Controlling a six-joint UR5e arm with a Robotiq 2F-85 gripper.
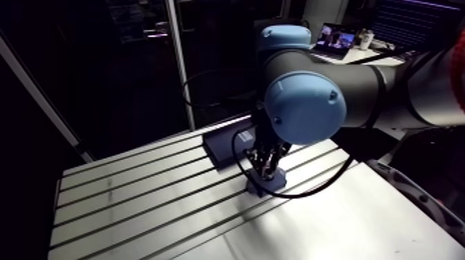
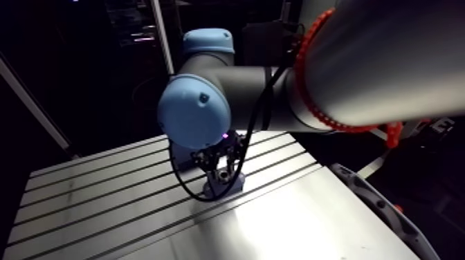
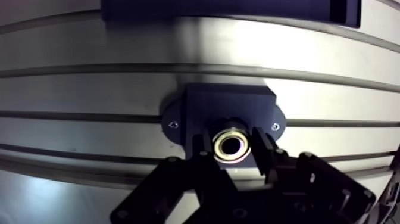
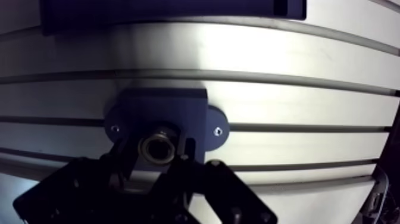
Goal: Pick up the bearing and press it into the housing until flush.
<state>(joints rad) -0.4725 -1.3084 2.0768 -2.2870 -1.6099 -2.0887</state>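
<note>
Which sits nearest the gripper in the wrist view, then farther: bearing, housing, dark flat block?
1. The bearing, between the gripper's fingers.
2. The housing, just beyond the bearing.
3. The dark flat block, farthest ahead, well past the housing.

Brass-gold ringed bearing (image 3: pixel 232 146), dark navy housing (image 3: pixel 226 102), silver table (image 3: pixel 89 89) striped with dark slots.
</note>
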